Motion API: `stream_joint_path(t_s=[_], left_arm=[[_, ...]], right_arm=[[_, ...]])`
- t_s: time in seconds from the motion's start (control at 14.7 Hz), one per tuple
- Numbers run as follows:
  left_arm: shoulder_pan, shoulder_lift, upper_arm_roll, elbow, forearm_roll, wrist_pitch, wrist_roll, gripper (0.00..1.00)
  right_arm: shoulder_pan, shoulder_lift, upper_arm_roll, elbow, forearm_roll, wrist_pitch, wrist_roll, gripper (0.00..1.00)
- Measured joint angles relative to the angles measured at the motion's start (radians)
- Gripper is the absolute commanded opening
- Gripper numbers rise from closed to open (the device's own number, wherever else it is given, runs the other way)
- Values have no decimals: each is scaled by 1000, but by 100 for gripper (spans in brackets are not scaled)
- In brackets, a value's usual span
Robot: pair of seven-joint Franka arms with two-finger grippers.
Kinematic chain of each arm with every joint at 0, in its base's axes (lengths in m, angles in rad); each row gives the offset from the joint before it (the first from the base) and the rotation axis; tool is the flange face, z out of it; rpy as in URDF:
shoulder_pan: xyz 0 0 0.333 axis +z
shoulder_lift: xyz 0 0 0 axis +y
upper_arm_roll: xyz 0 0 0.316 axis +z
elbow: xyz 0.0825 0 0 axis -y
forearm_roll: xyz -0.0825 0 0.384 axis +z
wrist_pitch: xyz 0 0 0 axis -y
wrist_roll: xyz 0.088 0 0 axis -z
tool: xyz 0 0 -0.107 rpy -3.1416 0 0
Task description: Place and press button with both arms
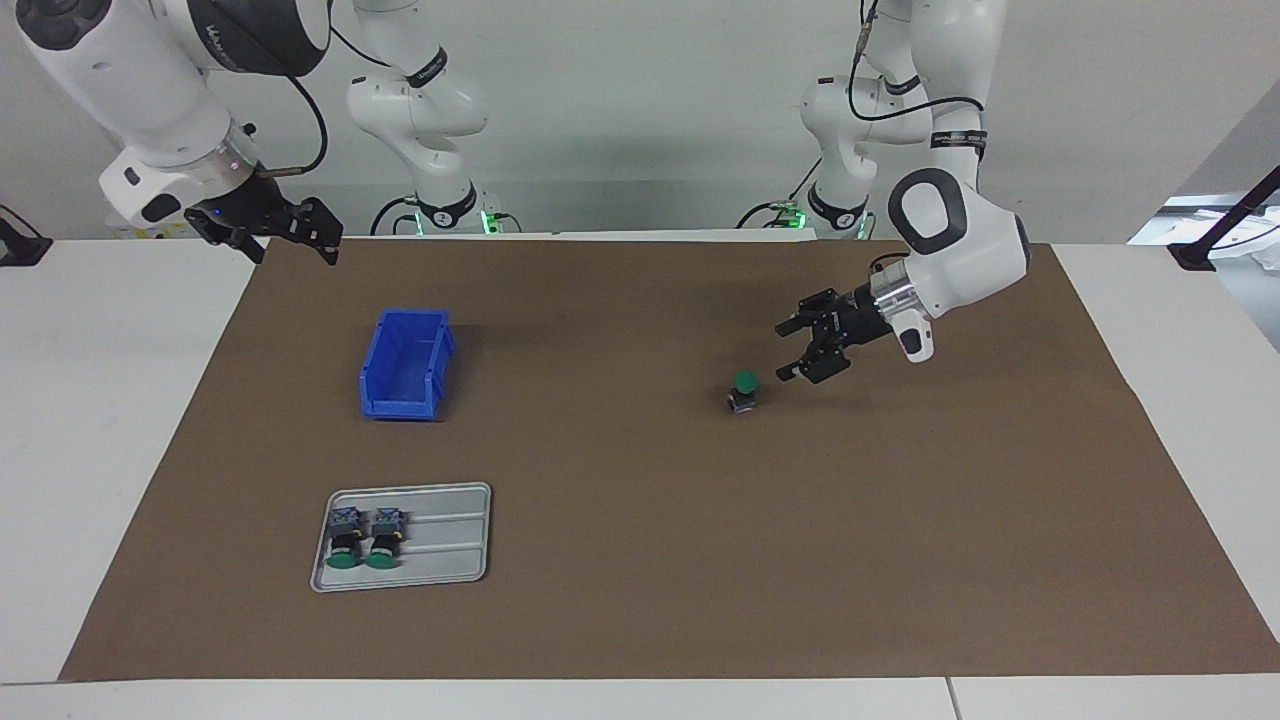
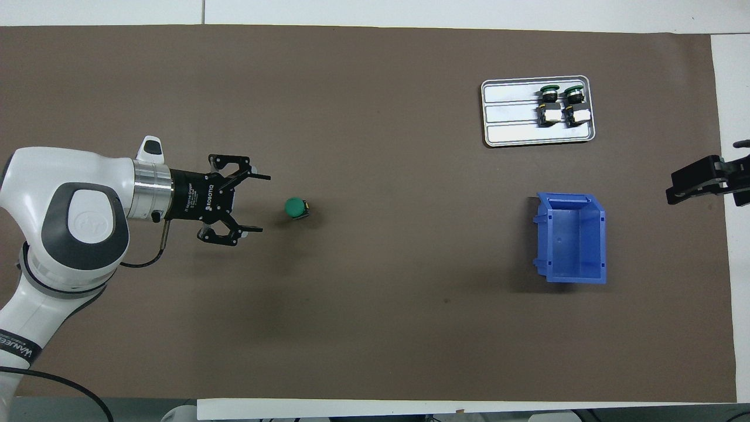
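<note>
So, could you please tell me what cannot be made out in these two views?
- Right gripper: overhead view, cut by the edge; fingers visible in the facing view.
- Blue plastic bin: facing view, its near wall hides part of the floor.
- Two green-capped buttons on the grey metal tray: markings too small.

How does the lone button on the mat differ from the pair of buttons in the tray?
The lone button stands upright on the brown mat, cap up; the two tray buttons lie on their sides in the metal tray. The lone one sits beside the open left gripper, toward the left arm's end; the pair lies farther from the robots, no gripper nearby. All have green caps.
</note>
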Motion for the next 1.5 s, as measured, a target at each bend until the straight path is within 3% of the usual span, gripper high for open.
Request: stream_joint_path(t_s=[0.48, 1.02, 1.09, 1.16, 1.36, 1.43, 1.5], left_arm=[[-65, 0, -10, 94, 271, -10, -11, 100], [-166, 1, -15, 175, 672, -36, -12, 100], [-175, 1, -15, 177, 697, -36, -12, 95], [-180, 1, -15, 181, 708, -35, -12, 82], [-189, 12, -16, 201, 722, -40, -6, 28], [-199, 22, -16, 205, 724, -47, -6, 14], [-210, 39, -16, 219, 725, -63, -6, 7]], right_arm=[[0, 0, 0, 0, 0, 0, 0, 98], [0, 0, 0, 0, 0, 0, 0, 98], [0, 0, 0, 0, 0, 0, 0, 98], [0, 0, 0, 0, 0, 0, 0, 98], [0, 0, 0, 0, 0, 0, 0, 98], [0, 0, 0, 0, 0, 0, 0, 98], [0, 0, 0, 0, 0, 0, 0, 98]])
